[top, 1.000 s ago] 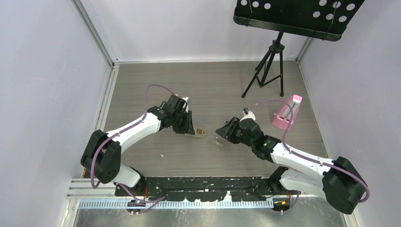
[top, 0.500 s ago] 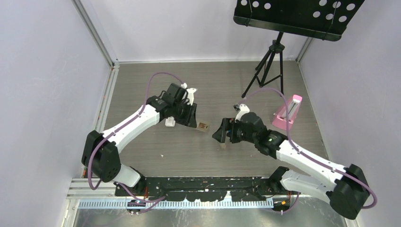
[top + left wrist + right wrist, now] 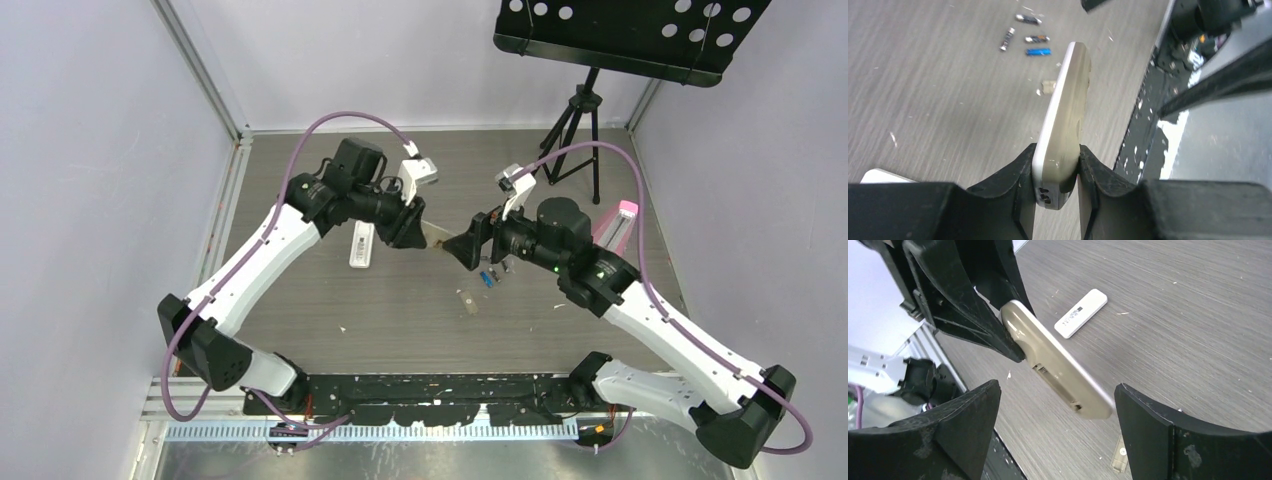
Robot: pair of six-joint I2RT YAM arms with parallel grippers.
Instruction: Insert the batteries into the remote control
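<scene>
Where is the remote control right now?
The remote control is mid-table in the top view, clamped in the left gripper above the tabletop, its free end toward the open right gripper; the batteries lie nearby.

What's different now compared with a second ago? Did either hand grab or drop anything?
Both arms rose and reached further from their bases. The left hand, gripping one end of the remote control throughout, carried it higher. The right hand opened wide and holds nothing. The move uncovered the white bar and the batteries. The pink object and the music stand stayed put.
</scene>
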